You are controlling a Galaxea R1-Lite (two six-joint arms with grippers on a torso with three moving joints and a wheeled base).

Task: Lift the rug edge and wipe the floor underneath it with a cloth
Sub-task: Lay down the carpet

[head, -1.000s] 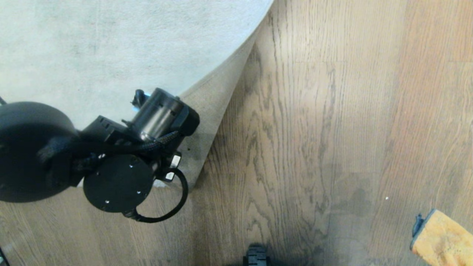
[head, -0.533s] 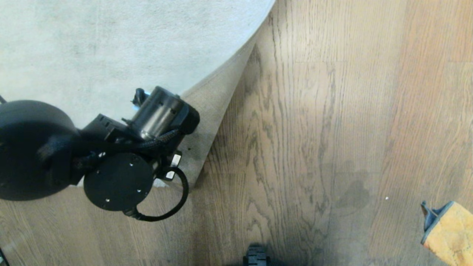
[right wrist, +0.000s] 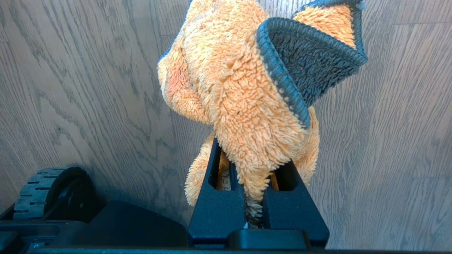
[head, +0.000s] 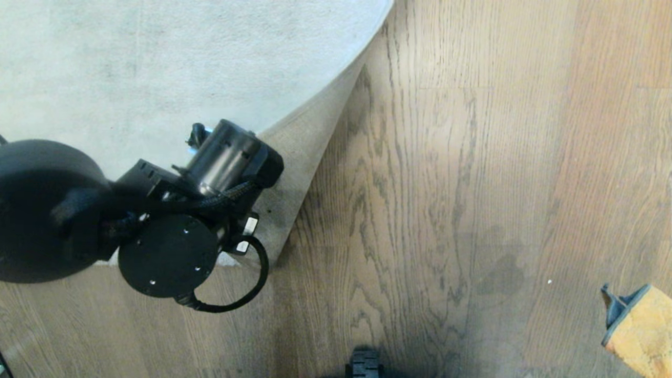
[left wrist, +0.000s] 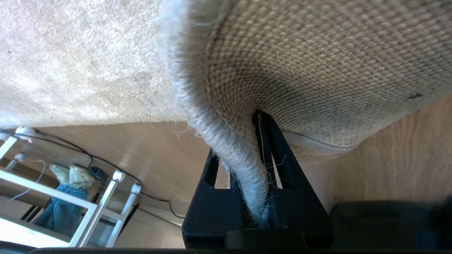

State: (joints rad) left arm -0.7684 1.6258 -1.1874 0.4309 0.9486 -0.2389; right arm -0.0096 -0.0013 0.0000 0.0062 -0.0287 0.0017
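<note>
The left gripper is pressed together on the rug edge, pinching the bound hem between its 2 fingers and holding that corner folded up so the tan backing faces outward. The right gripper is clamped on the cloth, which hangs over the floor at the lower right corner of the head view.

The exposed strip of floor lies directly beside the lifted fold, running along the fold line from near the robot's base away toward the far rug border. The cloth is well apart from that strip, to its right. In my judgement the right arm must carry the cloth leftward to the fold; the left arm is occupied holding.
</note>
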